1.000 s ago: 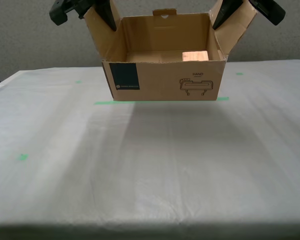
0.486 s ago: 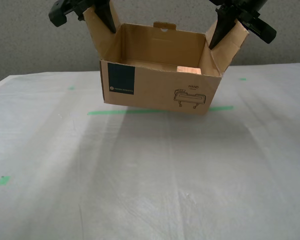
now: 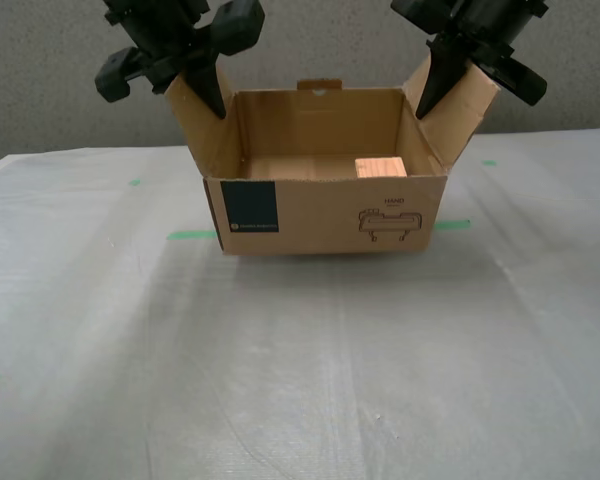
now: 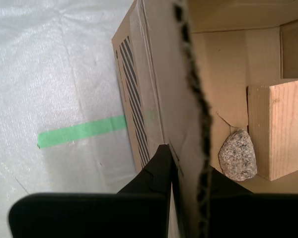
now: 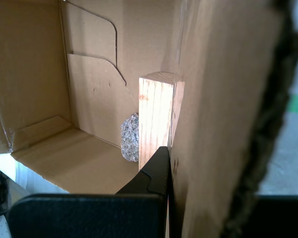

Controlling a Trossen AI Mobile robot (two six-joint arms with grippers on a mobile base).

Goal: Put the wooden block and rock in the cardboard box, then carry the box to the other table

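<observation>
Finding: the box point(image 3: 325, 215) is at the far part of the wrinkled white surface point(image 3: 300, 380), about midway between its side edges, with its base over a green tape line point(image 3: 192, 235) that shows on both sides of it. We cannot tell whether the base rests on the surface or hangs just above it; the shadow beneath is narrow. Our first gripper point(image 3: 205, 95) has its jaws closed on one side flap point(image 3: 195, 120), and our second gripper point(image 3: 435, 90) has its jaws closed on the opposite flap point(image 3: 460, 105). Each wrist view shows one finger inside and one outside the cardboard. We judge that this paired hold is why the box is level: the flaps serve as handles, splayed outward and upward, and the load is shared by both arms. The block point(image 3: 381, 167) stands on the box floor near the wall under the second gripper's flap. The rock point(image 4: 237, 153) lies on the floor touching or just beside the block, between it and that wall; the exterior view hides it behind the front wall. Both items are therefore loaded, and the green-taped surface appears to be the destination, so we judge the task to be at its last step: setting down and letting go. Risk noted: the flaps are thin corrugated board, and uneven lowering could tilt the box and topple the block.
</observation>
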